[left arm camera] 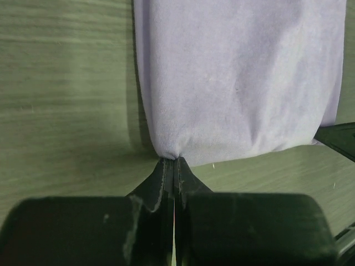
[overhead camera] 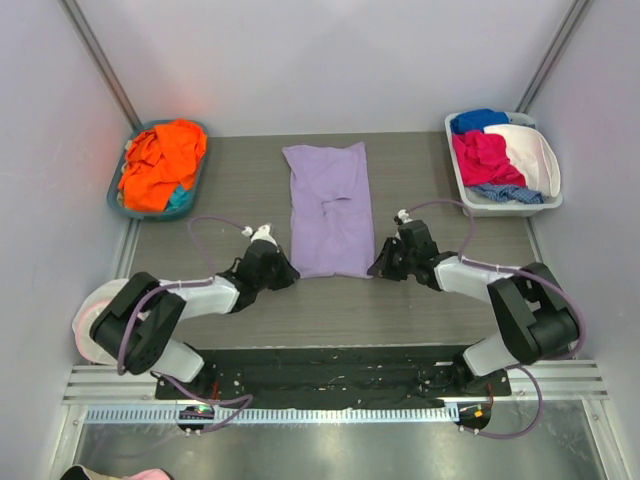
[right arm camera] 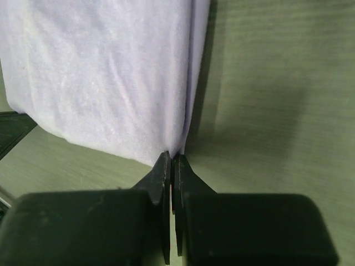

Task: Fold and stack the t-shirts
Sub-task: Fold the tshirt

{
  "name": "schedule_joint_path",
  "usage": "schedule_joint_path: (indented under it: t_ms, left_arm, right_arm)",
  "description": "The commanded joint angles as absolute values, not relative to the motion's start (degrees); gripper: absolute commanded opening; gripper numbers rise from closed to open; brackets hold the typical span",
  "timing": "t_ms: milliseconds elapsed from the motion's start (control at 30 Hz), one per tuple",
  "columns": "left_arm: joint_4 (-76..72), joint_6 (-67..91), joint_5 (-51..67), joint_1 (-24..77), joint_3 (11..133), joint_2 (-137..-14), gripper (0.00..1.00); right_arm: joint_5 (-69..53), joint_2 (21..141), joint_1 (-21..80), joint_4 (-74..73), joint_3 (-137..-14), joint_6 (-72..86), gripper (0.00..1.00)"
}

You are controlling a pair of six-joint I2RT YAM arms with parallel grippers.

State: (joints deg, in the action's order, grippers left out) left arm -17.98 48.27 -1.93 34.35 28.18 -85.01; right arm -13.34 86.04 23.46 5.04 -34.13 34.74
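Note:
A lavender t-shirt lies folded lengthwise into a long strip in the middle of the table. My left gripper is shut on its near left corner, with the cloth pinched at the fingertips. My right gripper is shut on its near right corner, where the cloth meets the fingertips. An orange t-shirt with a bit of teal cloth beside it sits in the basket at the far left.
A teal basket stands at the far left. A white bin at the far right holds blue, pink and white clothes. A round white pouch with a pink rim lies by the left arm's base. Walls close in on both sides.

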Motion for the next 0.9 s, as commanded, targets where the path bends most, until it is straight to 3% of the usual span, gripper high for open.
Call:
schedule_joint_path:
  t_ms: [0,433,733,867]
  left_arm:
    - [-12.7,49.0,-3.3,37.4,25.8,-76.9,0.0]
    - [16.0,60.5,-12.5,49.2,16.0,-40.2,0.0]
    - [25.2,67.3,-17.0,58.3,16.7,-33.2,0.0]
    - [28.9,66.5,-21.5,61.7,24.3,-34.9,0.0]
  right_arm:
    - [-8.5,78.1,27.7,-3.9,-33.1,33.8,0.01]
    - [-2.1,55.7,37.9,-19.9,-24.4,45.3,0.01]
    - [-0.3,47.0,47.2,-26.9,-24.1,53.3,0.01]
    - [4.4,44.6,49.0,-30.7,-30.3,53.7,0.01]
